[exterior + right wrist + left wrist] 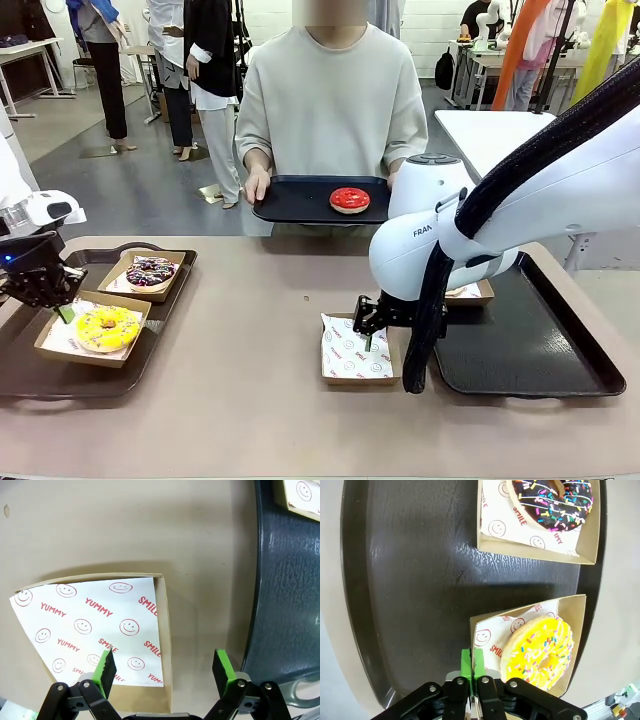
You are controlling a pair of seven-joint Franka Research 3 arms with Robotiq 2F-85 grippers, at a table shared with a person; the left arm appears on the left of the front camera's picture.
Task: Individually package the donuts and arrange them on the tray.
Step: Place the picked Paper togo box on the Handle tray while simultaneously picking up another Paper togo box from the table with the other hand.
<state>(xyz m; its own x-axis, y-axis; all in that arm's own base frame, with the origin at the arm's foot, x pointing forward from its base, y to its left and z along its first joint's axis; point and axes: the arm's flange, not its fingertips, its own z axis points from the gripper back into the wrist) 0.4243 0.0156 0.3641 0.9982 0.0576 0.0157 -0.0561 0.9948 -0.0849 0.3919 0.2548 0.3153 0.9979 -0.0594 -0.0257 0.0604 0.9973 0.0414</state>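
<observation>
Yellow donut [538, 652] lies just beside the closed left gripper [472, 662].

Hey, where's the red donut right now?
In the front view, the red donut lies on the black tray that the person holds at the table's far side, centre, beyond the empty paper box.

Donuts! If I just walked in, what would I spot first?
Probably the yellow donut in its paper box, on the dark tray at the table's left, with the left gripper pinching the box's edge. Then the red donut on the black tray a person holds across the table.
</observation>
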